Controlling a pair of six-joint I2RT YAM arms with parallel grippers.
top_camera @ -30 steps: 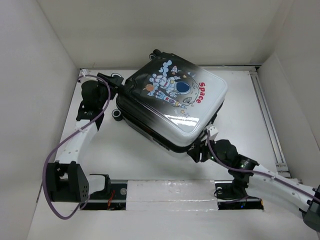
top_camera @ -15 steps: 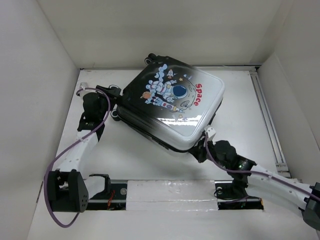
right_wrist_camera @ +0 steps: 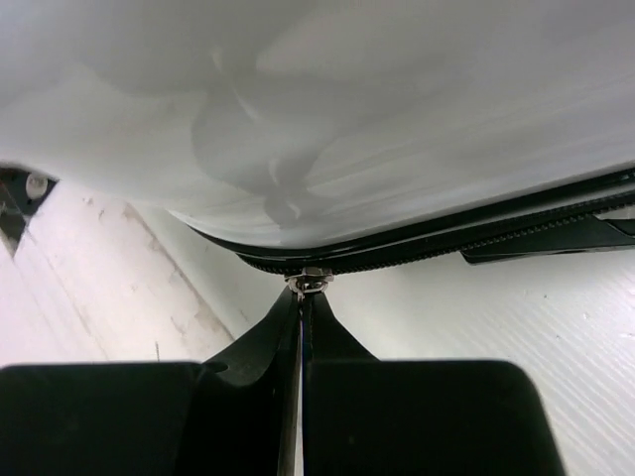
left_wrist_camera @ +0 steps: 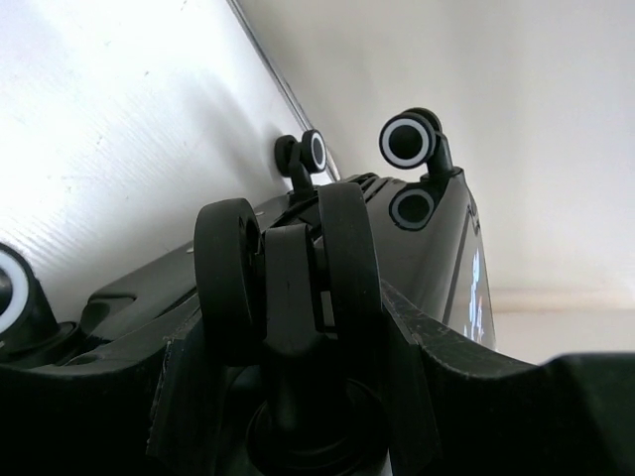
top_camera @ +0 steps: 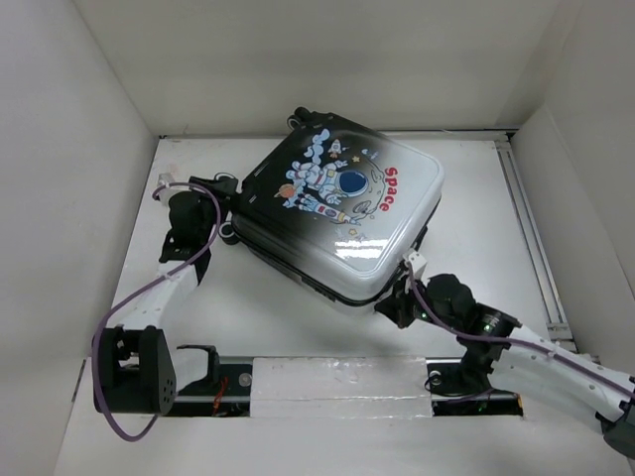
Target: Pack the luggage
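luggage [top_camera: 342, 213], right end effector [right_wrist_camera: 301, 297] pinching zipper [right_wrist_camera: 310, 282]

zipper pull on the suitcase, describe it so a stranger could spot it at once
Find the luggage mid-table, astronaut print up, and go to its near white corner where the right tool reaches in. There, on the black zipper track, the zipper pull is the small silver tab pinched in the shut tool, the only metal glint on that seam.

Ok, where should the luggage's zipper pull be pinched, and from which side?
Pinch the zipper pull by its flat tab, coming from the near white edge of the luggage, where it juts out from the seam; the right gripper pinches it so.
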